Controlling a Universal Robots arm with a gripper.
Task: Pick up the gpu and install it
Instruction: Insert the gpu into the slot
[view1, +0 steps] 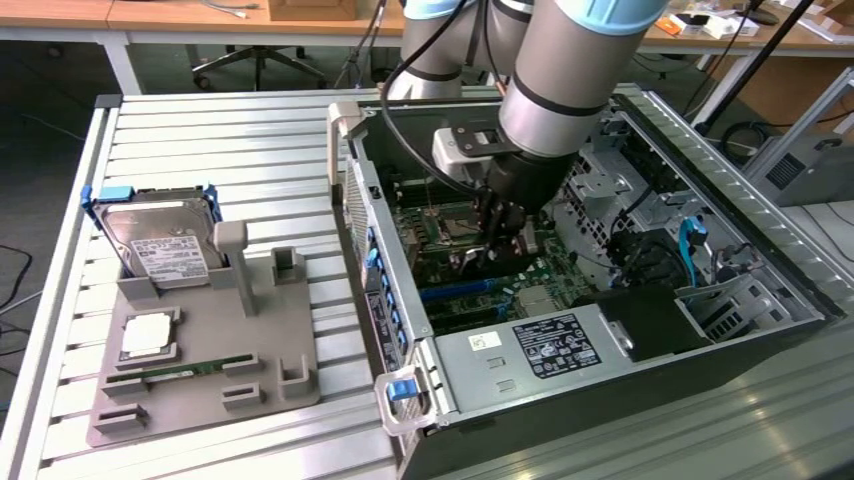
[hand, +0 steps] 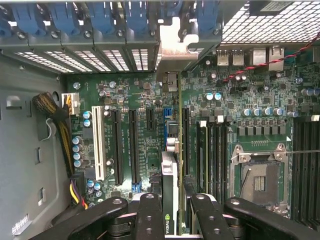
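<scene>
One gpu (hand: 169, 172) stands edge-on over the motherboard (hand: 135, 100), clamped between the gripper's (hand: 175, 205) two fingers. Its silver bracket (hand: 172, 45) points toward the board's rear edge, where the blue latches (hand: 100, 15) sit. On the board, black slots (hand: 117, 145) lie to one side of the card and the socket (hand: 260, 180) to the other. Whether its lower edge is already in a slot I cannot tell. To my eye the job here is squareness: card parallel to its slot, bracket meeting its opening, and a push straight toward the board, never rocked. The case (view1: 641, 420) walls stand close round the board, so there is little room for the arm to tilt. Well away from the board, outside the case, a tray (view1: 200, 410) holds the drive (view1: 154, 240).
</scene>
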